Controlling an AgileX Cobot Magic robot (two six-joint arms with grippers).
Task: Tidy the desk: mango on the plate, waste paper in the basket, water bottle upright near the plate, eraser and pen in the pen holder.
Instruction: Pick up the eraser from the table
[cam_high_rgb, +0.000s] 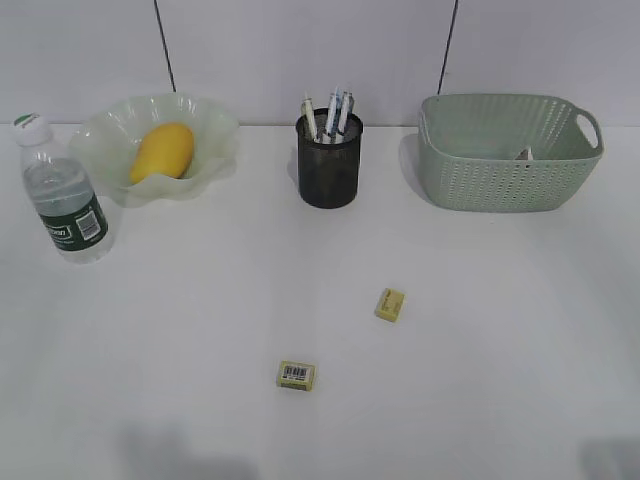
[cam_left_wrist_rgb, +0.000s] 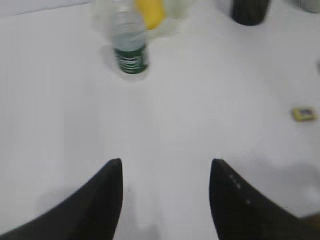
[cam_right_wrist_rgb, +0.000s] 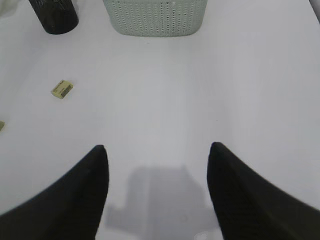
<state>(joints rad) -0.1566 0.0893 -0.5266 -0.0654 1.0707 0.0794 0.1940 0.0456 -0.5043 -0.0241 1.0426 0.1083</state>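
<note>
Nearly tidy: only two erasers left out on the plain white desk (cam_high_rgb: 480, 350).

Landmark, black wire-mesh pen holder (cam_high_rgb: 329, 163), pens inside. To its left: yellow-orange mango (cam_high_rgb: 163, 151) in ruffled pale-green glass plate (cam_high_rgb: 215, 125); clear green-labelled water bottle (cam_high_rgb: 62, 190) upright further left, beside the plate. To its right: sage-green perforated basket (cam_high_rgb: 505, 160), something pale inside, likely the paper. In front: yellow eraser (cam_high_rgb: 390, 303), barcode eraser (cam_high_rgb: 297, 374). Left gripper (cam_left_wrist_rgb: 165, 170) and right gripper (cam_right_wrist_rgb: 156, 155) both spread apart, holding nothing.

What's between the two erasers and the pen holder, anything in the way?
Nothing visible. The erasers lie on bare desk in front of the pen holder, with open tabletop between.
</note>
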